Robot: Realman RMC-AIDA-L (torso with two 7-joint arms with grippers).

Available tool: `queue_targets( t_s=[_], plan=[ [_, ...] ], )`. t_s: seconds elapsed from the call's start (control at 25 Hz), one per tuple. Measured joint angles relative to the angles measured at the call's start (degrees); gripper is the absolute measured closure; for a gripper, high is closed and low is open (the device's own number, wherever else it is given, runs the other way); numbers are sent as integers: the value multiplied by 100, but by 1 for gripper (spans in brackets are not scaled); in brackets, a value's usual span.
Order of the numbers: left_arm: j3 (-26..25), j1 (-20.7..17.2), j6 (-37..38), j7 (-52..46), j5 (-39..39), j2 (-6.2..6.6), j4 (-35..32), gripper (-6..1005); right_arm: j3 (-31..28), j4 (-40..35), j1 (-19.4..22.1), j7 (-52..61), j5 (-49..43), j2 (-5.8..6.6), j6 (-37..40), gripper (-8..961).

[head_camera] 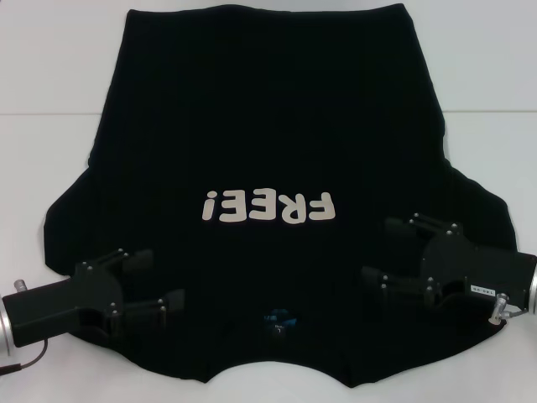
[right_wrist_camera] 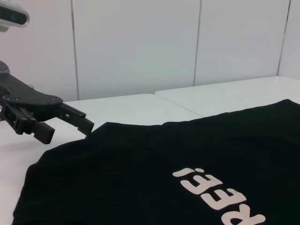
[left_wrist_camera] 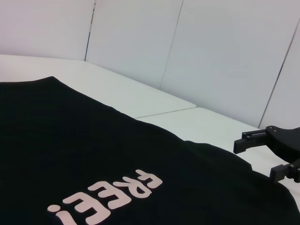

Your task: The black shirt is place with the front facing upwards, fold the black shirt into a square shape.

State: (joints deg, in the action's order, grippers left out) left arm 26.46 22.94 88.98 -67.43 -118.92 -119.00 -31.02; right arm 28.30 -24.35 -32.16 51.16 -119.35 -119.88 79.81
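The shirt [head_camera: 268,151] lies spread flat on the white table [head_camera: 50,75], front up, collar end nearest the robot, hem at the far side. The pale "FREE!" print [head_camera: 267,206] sits abt mid-chest and reads upside down from the head view. A small blue neck label [head_camera: 278,318] shows at the collar, roughly between the two grippers.

Left gripper [head_camera: 166,279] is over the shirt's near left part, by the shoulder/sleeve area, pointing inward toward the collar. Its fingers [head_camera: 138,259] are spread apart — nothing between them, just black cloth underneath. Can't tell from the head view if the tips touch the fabric or hang just above it. From the right wrist view the same gripper [right_wrist_camera: 70,124] appears at the shirt's edge, fingers parted, tips just beside the cloth.

Right gripper [head_camera: 377,252] mirrors it over the near right shoulder area, also pointing inward, fingers [head_camera: 394,284] apart and gripping nothing. In the left wrist view it [left_wrist_camera: 255,157] sits at the edge of the shirt, looks slightly above the fabric — contact not clear.

Both sleeves fan out to the sides near the grippers; the left sleeve [head_camera: 71,218] bulges past the left gripper's body. The print is between the two grippers and a bit farther out, well apart from either set of fingers.
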Motion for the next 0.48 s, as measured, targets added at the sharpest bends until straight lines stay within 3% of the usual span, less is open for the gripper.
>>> queue_targets(
  t_s=[0.48],
  plan=[
    [-27,0,59,-88,6,0,2,50,0,0,-3,8,4,-5,9,59]
  ],
)
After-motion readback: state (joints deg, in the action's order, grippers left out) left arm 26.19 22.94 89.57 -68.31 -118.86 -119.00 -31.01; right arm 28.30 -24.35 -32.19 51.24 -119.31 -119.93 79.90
